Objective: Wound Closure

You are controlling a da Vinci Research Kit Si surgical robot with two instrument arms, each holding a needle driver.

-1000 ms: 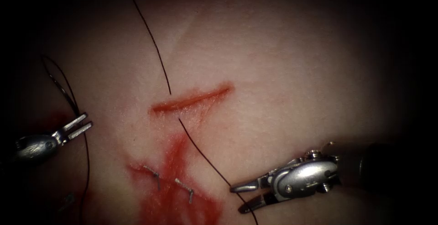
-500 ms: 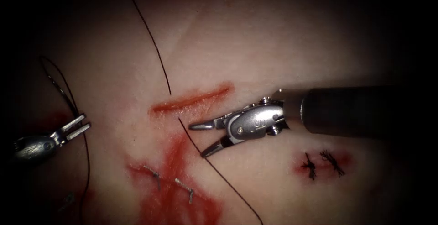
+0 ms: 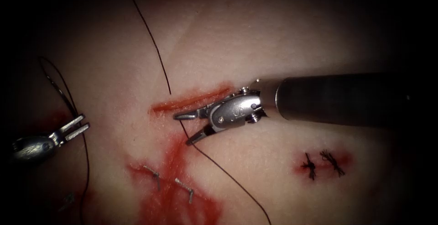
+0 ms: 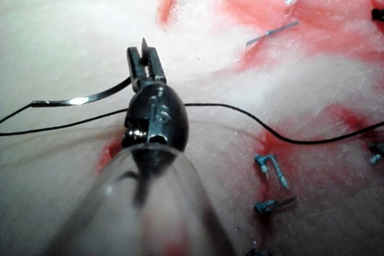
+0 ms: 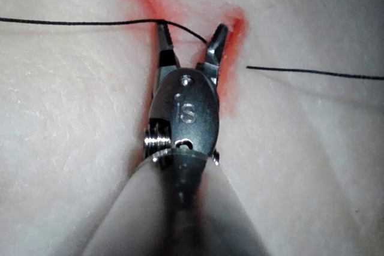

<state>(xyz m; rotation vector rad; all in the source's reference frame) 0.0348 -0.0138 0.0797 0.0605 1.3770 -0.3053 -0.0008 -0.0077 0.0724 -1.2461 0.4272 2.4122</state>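
One thread [image 3: 157, 54] crosses the unclosed cut [image 3: 191, 99]; right gripper [image 3: 187, 128] spread around it, holding nothing. Left gripper [image 3: 76, 127] apparently pinches the needle [image 4: 81, 99], clear of tissue [image 3: 273, 38].

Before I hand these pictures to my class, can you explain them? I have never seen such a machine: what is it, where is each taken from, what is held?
It is a surgical practice robot with two thin arms, each ending in tiny jaws. The wide picture looks down from an endoscope; the two close ones come from cameras near each arm's wrist. The surface is pork belly, the tissue, with a cut, red fluid and black thread. The left tool, left of the cut, appears to grip the curved needle near one end, outside the tissue. The right tool holds nothing: its open jaws straddle the thread just below the cut.
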